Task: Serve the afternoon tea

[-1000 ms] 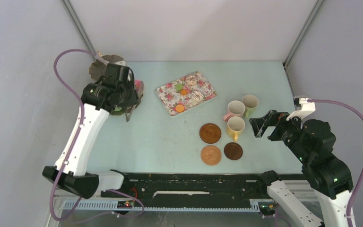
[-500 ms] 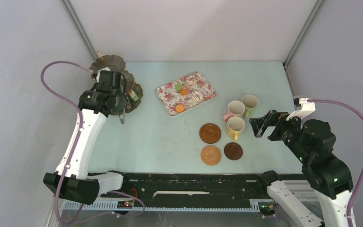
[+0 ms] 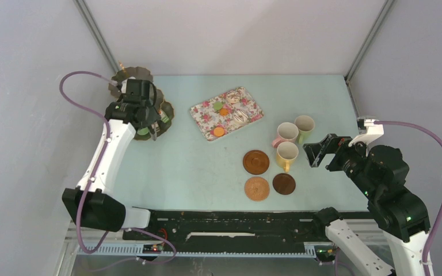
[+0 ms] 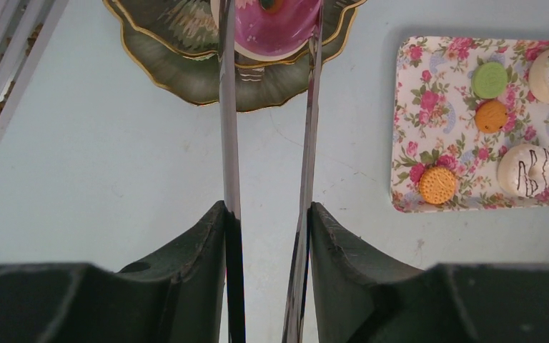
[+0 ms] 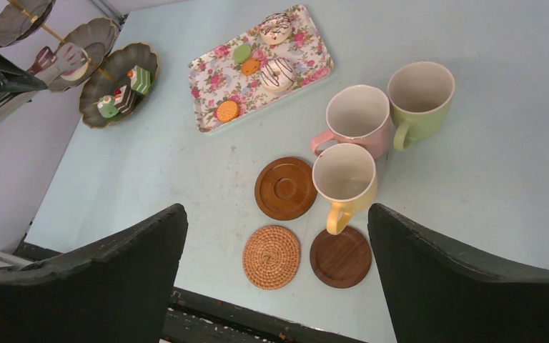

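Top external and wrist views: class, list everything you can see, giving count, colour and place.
three-tier stand: one, dark with gold rims, far left of the table
pink doughnut: one, on the stand, between the tongs' arms
small cakes: about three, mostly green, bottom tier
flowered tray: one, pink on white, centre back
iced doughnuts: two, white with dark drizzle, on the tray
macarons: two, green, orange, on the tray
biscuit: one, orange, on the tray
mugs: three, pink, green, yellow, clustered right of the tray
coasters: three, brown, woven, dark, beside the mugs
table: one, pale blue
tongs: one, metal, in the left gripper
left gripper: shut on tongs, at the stand
right gripper: open, empty, right of the mugs
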